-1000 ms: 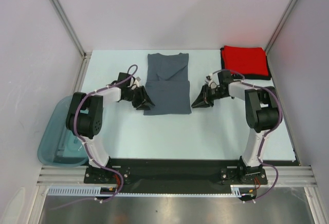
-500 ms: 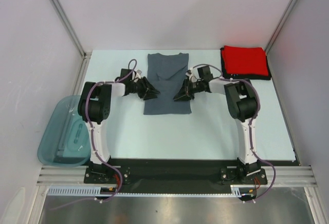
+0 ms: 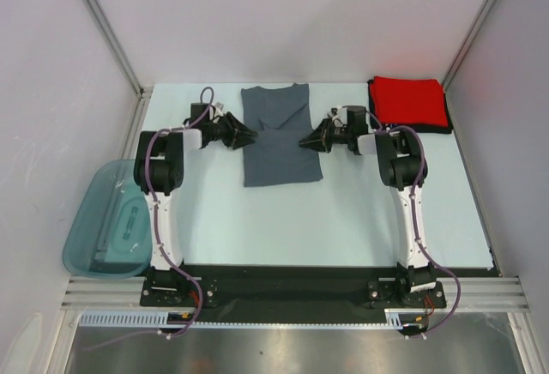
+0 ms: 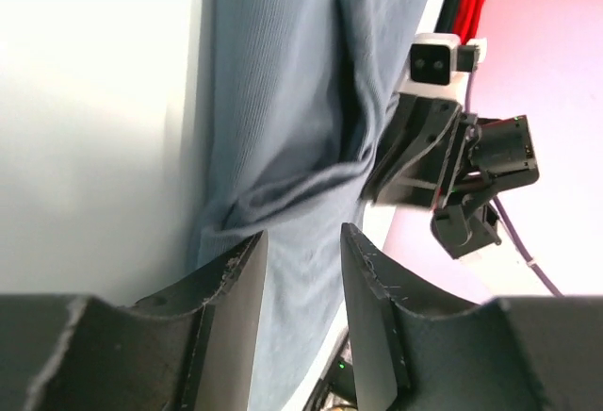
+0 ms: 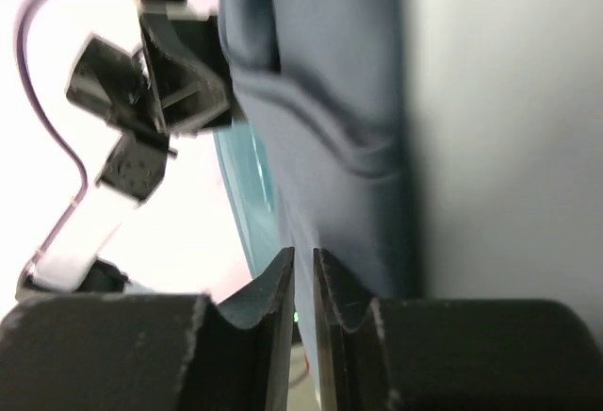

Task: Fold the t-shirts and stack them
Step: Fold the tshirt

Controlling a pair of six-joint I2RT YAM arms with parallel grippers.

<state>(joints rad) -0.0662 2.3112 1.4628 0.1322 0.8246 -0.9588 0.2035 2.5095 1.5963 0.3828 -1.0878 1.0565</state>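
The pale table (image 3: pixel 360 220) carries everything, with the two arms bolted at its near edge and reaching toward the far side. A translucent teal tub (image 3: pixel 81 220) hangs off the table's left side, near the left arm's base.

The slate blue-grey t-shirt (image 3: pixel 276 138) lies flat at the far centre of the table as a tall rectangle, with its collar end toward the back wall. The left wrist view shows soft creases running across its ribbed cloth (image 4: pixel 283 100).

The red t-shirt (image 3: pixel 410 102) sits folded in the far right corner, well apart from the grey one. It rests on the black t-shirt (image 3: pixel 429 129), of which only a dark edge shows along the near side.

The left end effector (image 3: pixel 249 135) lies low at the grey shirt's left edge, pointing inward. Its fingers (image 4: pixel 236 288) stand a little apart, released, and the cloth shows beyond the gap. The right end effector (image 3: pixel 304 143) faces it from the shirt's right edge. Its fingers (image 5: pixel 273 288) are nearly together with only a thin slit between them. I cannot tell whether any cloth is pinched there.
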